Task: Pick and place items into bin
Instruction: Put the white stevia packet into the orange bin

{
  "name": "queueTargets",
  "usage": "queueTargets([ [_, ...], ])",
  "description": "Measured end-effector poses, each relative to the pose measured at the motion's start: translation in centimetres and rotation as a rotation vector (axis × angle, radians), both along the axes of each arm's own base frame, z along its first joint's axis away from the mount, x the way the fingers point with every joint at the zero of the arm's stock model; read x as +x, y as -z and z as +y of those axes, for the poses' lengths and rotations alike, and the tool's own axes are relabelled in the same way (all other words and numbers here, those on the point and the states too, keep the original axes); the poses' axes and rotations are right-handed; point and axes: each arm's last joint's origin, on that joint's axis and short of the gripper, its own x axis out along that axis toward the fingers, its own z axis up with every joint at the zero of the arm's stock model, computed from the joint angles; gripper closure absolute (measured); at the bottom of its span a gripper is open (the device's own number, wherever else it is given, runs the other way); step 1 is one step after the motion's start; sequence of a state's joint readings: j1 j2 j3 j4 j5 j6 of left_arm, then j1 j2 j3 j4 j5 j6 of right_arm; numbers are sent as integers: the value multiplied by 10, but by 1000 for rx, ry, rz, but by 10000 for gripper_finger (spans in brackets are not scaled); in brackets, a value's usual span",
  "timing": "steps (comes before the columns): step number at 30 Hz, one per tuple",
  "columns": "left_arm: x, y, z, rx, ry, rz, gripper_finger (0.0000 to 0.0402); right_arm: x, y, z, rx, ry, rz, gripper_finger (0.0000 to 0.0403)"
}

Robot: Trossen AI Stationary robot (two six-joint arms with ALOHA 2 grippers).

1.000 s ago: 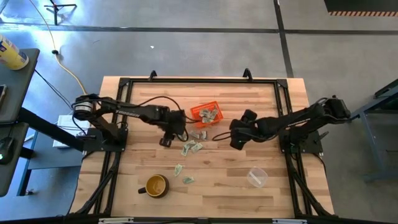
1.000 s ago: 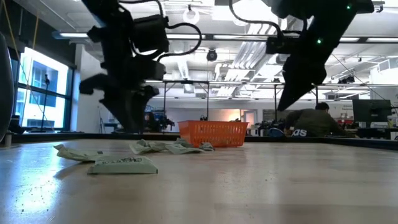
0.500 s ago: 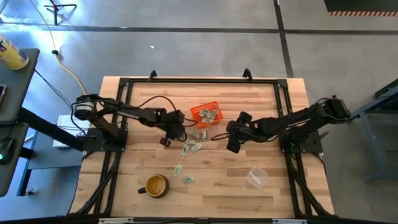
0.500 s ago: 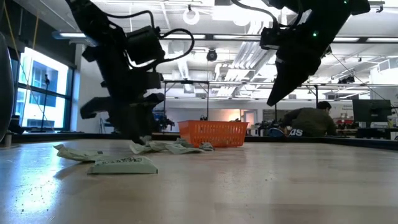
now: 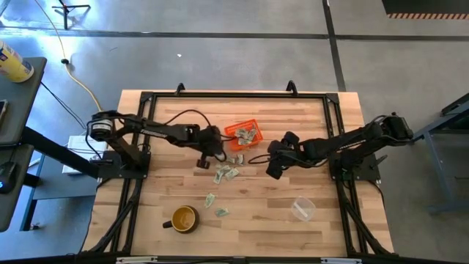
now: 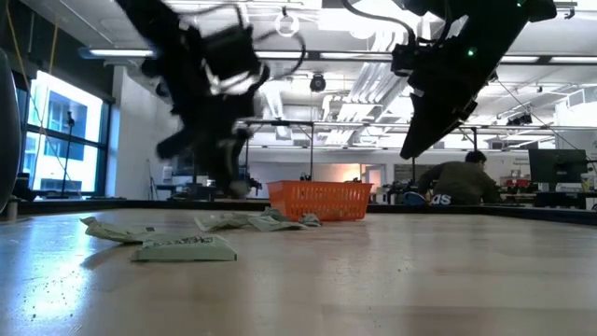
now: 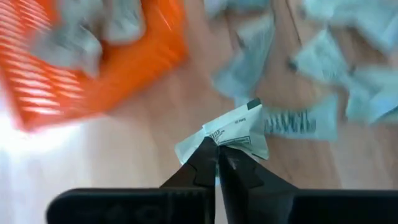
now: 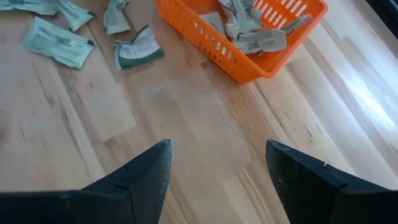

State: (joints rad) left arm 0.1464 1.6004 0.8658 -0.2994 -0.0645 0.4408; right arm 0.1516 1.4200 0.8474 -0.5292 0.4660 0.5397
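Compared with the frame half a second before, I saw that the left gripper [image 5: 203,160] had shifted toward the orange bin [image 5: 241,135]; in the low view it showed blurred. The right gripper [image 5: 272,171] had scarcely changed place, hanging over bare table just right of the scrap pile.

Left gripper, wrist view: the two fingers [image 7: 205,163] were pressed together on a crumpled green-and-white scrap [image 7: 231,130], which stood up from the fingertips, clear of the table. Beyond it lay the bin's orange wall [image 7: 118,68] and several loose scraps [image 7: 301,121] on the wood.

Right gripper, wrist view: the fingers [image 8: 152,171] stood wide apart with nothing between them, above bare planks. Ahead of them I noted the bin [image 8: 205,38], already holding a few scraps [image 8: 249,31], and more scraps [image 8: 59,40] lying on the table beside it.

High view: the bin sat near the table's centre, toward the far edge. A cluster of scraps [image 5: 227,173] lay just in front of it, between the two grippers. Two further scraps [image 5: 210,199] lay nearer the front edge, close to the yellow-brown mug [image 5: 184,218]. The clear plastic cup [image 5: 303,209] rested well apart, on the right side.
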Motion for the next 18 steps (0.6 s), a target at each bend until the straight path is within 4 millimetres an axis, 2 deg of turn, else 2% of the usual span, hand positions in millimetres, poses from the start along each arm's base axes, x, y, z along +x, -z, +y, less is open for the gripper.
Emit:
queueTargets([
  [3,12,-28,-4,21,10,-40,363,-1,0,0,5,2,6,151],
  [6,27,-55,-3,52,32,-161,377,-2,1,0,-2,14,12,151],
  [9,41,-68,14,105,40,-295,377,-2,1,-1,-11,41,7,151],
  [11,50,-63,32,96,47,-341,374,-2,1,-1,-8,48,4,151],
  [14,59,-44,57,15,21,-310,348,-1,0,1,8,25,1,151],
  [18,62,-24,70,-19,-19,-247,291,9,-4,10,-4,-229,-30,150],
])
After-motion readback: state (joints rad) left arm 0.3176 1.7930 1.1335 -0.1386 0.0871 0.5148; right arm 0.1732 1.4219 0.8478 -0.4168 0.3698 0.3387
